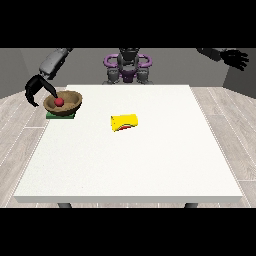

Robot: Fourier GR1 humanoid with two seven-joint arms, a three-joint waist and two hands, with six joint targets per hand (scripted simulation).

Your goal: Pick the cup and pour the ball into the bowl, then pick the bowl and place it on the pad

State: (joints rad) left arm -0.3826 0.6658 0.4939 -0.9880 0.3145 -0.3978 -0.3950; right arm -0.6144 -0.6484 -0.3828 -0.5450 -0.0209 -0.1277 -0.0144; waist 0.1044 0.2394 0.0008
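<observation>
Table: white, flat, square-edged [150,165], on a grey plank floor.
Bowl: brown, round, wood-like [63,103], sitting on the pad at the table's left edge.
Pad: green, flat, square [60,115].
Ball: red, smooth [59,101], inside the bowl.
Cup: yellow, lying on its side [124,122] at mid-table.
Hand at view's left: fingers spread open [36,90], beside the bowl's rim.
Hand at view's right: raised off the table, fingers splayed [235,58].

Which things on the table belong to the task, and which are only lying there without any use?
Belong to the task: brown bowl, red ball inside it, green pad under the bowl, yellow cup lying on its side.

Only lying there: nothing else; only the white table that carries them all.
</observation>
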